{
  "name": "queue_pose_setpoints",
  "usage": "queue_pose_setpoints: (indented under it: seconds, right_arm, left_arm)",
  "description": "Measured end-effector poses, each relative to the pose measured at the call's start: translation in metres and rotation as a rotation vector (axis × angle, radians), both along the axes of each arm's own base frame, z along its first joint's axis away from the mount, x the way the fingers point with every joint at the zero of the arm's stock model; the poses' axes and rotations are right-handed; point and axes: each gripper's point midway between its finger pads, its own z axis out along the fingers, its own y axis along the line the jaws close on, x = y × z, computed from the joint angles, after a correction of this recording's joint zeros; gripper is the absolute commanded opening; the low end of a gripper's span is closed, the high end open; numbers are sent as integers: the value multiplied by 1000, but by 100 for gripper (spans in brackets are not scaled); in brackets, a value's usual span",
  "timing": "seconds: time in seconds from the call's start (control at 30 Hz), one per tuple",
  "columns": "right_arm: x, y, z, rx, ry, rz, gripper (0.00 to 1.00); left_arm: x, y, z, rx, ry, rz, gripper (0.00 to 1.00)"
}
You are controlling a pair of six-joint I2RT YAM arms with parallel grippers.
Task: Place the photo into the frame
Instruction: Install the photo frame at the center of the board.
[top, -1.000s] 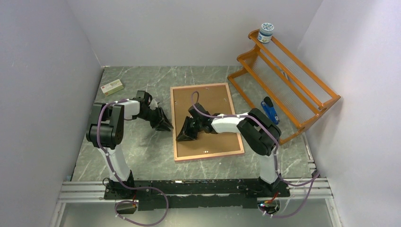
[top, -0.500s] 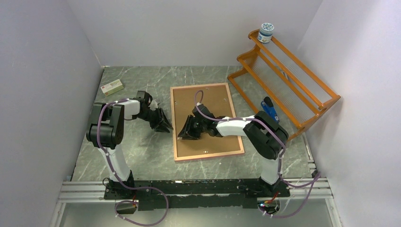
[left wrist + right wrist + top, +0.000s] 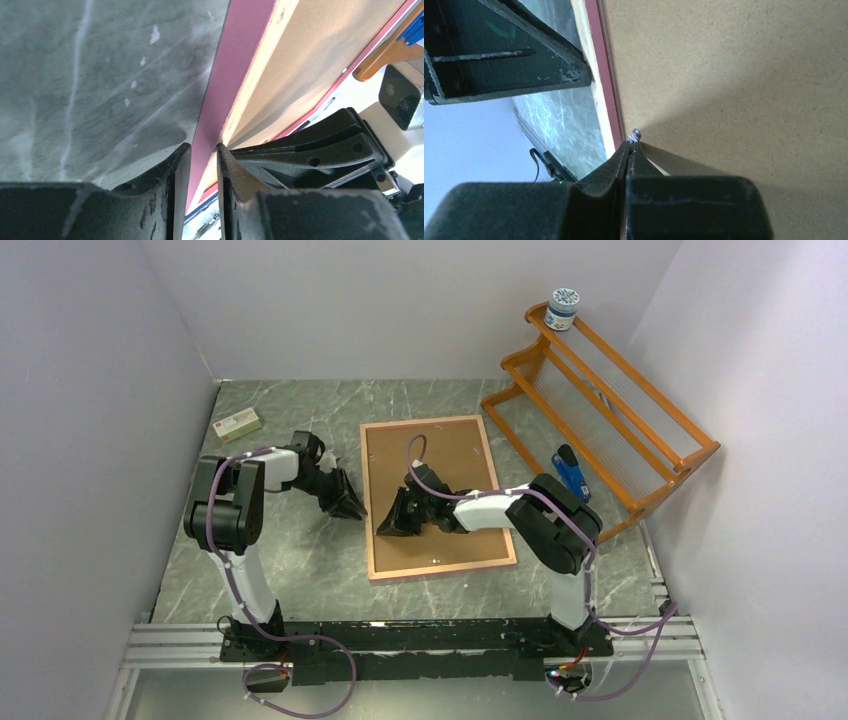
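Right gripper (image 3: 631, 142) is sitting pinched shut over the face-down frame (image 3: 440, 566), tips right at a little metal tab (image 3: 636, 133) just inside its left rim, left gripper (image 3: 202, 150) is hanging barely cracked open just outside that rim, and I'm not seeing the photo anywhere.

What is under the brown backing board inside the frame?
Only the pinkish rim of the frame shows around the backing board. Whether the photo lies beneath is hidden by the board.
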Motion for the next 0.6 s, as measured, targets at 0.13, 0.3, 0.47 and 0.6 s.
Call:
queue_pose_setpoints:
  seconds: [0.13, 0.3, 0.47, 0.6]
  right_arm:
    - [1, 4, 0, 1, -2, 6, 0]
    - [2, 7, 0, -7, -17, 6, 0]
    - [3, 9, -1, -33, -49, 5, 0]
    - [3, 9, 0, -34, -62, 12, 4]
  left_arm:
    - [-3, -6, 1, -5, 2, -23, 25]
    - [-5, -10, 1, -16, 10, -30, 20]
    - [-5, -10, 2, -18, 10, -31, 18]
    - [-5, -10, 2, -16, 13, -30, 19]
